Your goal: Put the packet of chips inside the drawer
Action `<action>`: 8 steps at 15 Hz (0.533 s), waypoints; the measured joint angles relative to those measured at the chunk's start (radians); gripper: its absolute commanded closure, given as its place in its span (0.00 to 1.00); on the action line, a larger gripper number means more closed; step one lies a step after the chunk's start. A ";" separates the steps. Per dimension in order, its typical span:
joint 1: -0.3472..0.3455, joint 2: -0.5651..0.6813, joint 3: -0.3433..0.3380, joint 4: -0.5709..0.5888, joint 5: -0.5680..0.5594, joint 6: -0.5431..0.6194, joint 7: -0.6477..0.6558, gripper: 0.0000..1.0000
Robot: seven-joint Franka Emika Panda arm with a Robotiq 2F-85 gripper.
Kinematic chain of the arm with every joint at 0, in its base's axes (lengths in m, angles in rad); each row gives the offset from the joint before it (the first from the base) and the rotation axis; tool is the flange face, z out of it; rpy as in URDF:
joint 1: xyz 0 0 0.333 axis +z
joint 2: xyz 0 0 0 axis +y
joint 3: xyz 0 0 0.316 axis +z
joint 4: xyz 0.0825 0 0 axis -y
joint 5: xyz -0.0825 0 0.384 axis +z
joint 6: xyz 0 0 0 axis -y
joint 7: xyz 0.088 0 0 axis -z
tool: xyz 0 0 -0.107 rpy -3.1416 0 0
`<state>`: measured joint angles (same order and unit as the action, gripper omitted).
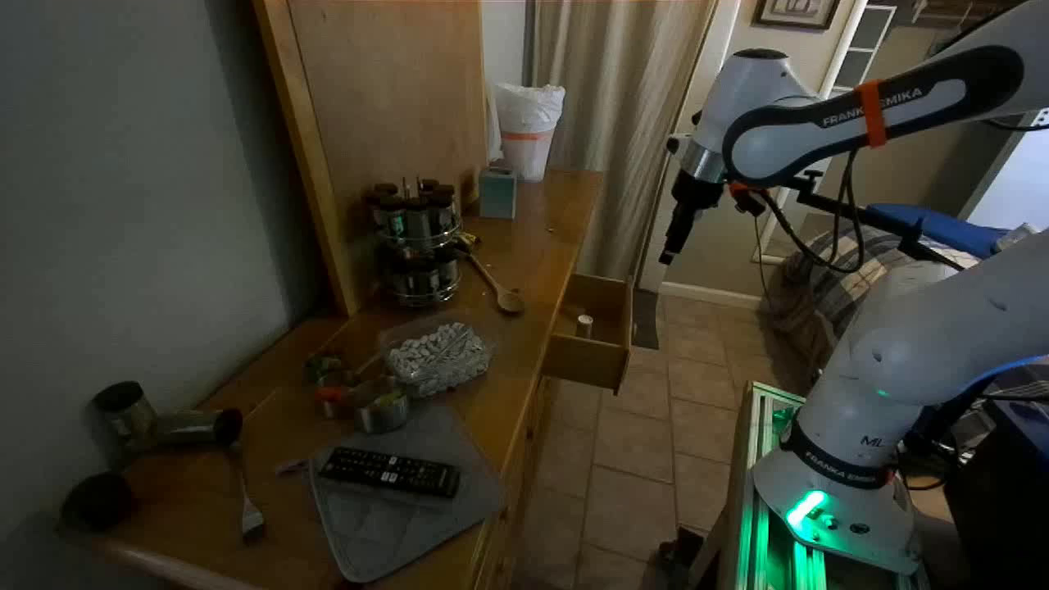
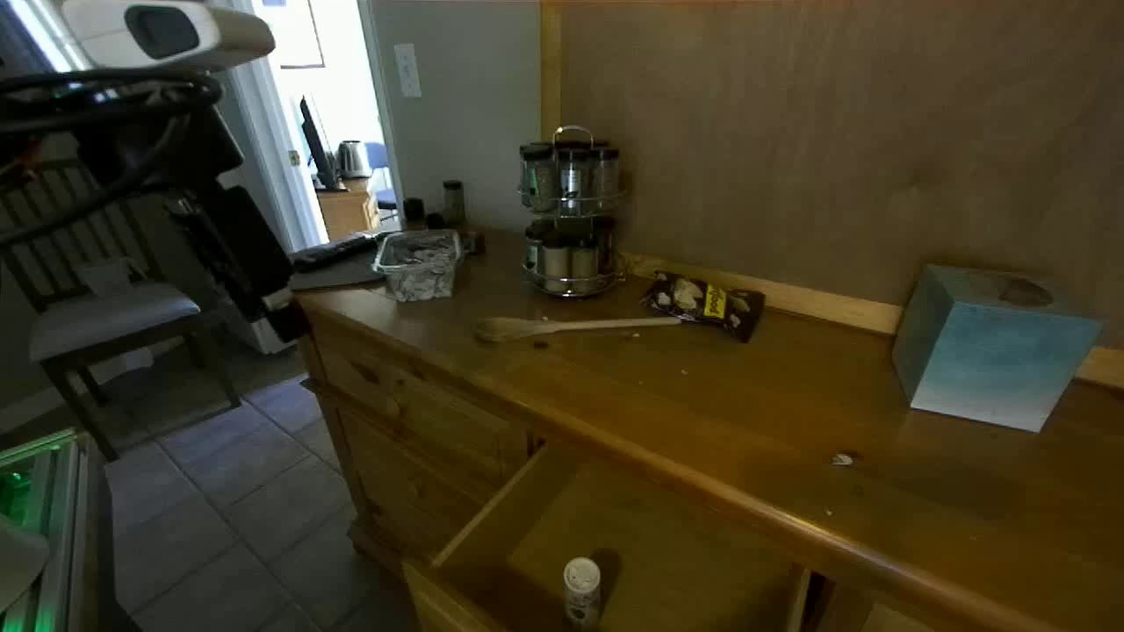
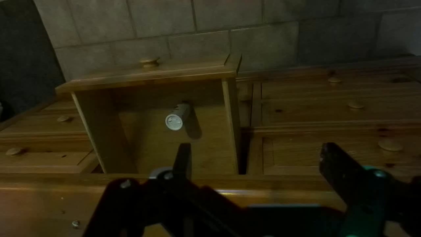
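The packet of chips (image 2: 694,297) is dark with a yellow label. It lies on the wooden counter beside the spice rack in an exterior view; only a small yellow bit shows behind the rack in an exterior view (image 1: 467,239). The light-brown wooden drawer (image 1: 583,361) is pulled out below the counter edge; it also shows in an exterior view (image 2: 499,511) and the wrist view (image 3: 148,78). A small pale canister (image 3: 177,117) stands inside it. My gripper (image 3: 256,148) is open and empty, raised in the air beyond the counter edge, apart from the packet.
A spice rack (image 2: 571,215), a wooden spoon (image 2: 562,326) and a blue tissue box (image 2: 988,347) stand or lie on the counter. A clear tub (image 1: 438,356), a remote (image 1: 390,472) on a grey mat, jars and a white bin (image 1: 529,131) are also there.
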<state>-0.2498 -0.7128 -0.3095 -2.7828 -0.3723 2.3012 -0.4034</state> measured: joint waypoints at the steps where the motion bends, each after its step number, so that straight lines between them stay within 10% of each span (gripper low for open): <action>1: 0.000 0.002 0.000 -0.003 0.000 0.000 0.000 0.00; 8: 0.001 0.008 0.000 0.000 0.001 0.002 0.008 0.00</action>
<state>-0.2488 -0.7053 -0.3093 -2.7832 -0.3711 2.3034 -0.3955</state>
